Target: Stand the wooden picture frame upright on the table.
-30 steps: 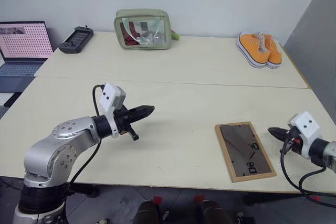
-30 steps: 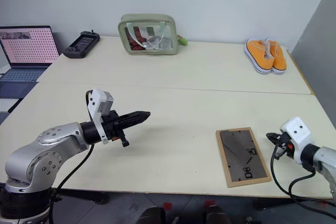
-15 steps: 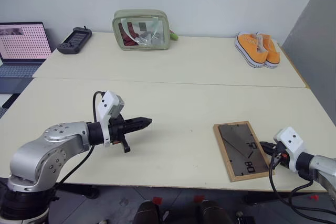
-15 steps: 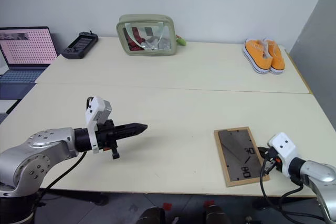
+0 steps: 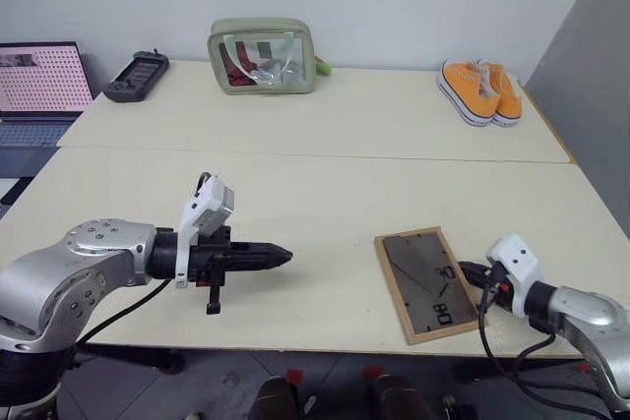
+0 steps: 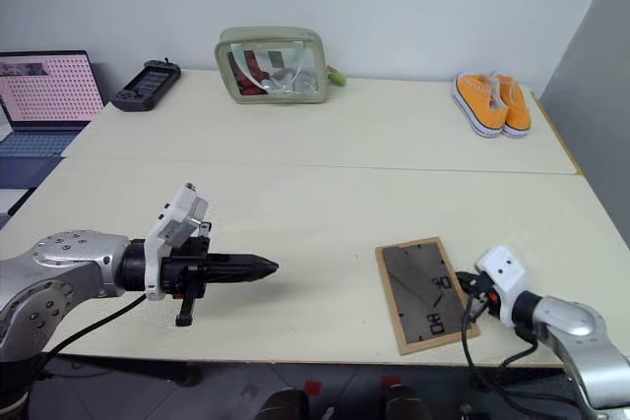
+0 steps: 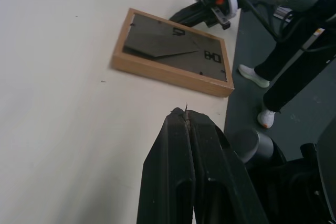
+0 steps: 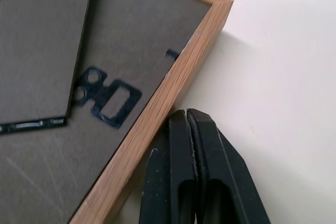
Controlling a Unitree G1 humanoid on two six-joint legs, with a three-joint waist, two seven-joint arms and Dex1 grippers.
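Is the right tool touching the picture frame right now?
Touching. In the right wrist view, the shut right tool presses its tips against the outer wooden edge of the picture frame, with no gap between them.

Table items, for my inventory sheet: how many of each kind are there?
wooden picture frame: 1
orange shoes: 2
green pouch: 1
laptop: 1
black handheld device: 1
Total: 6
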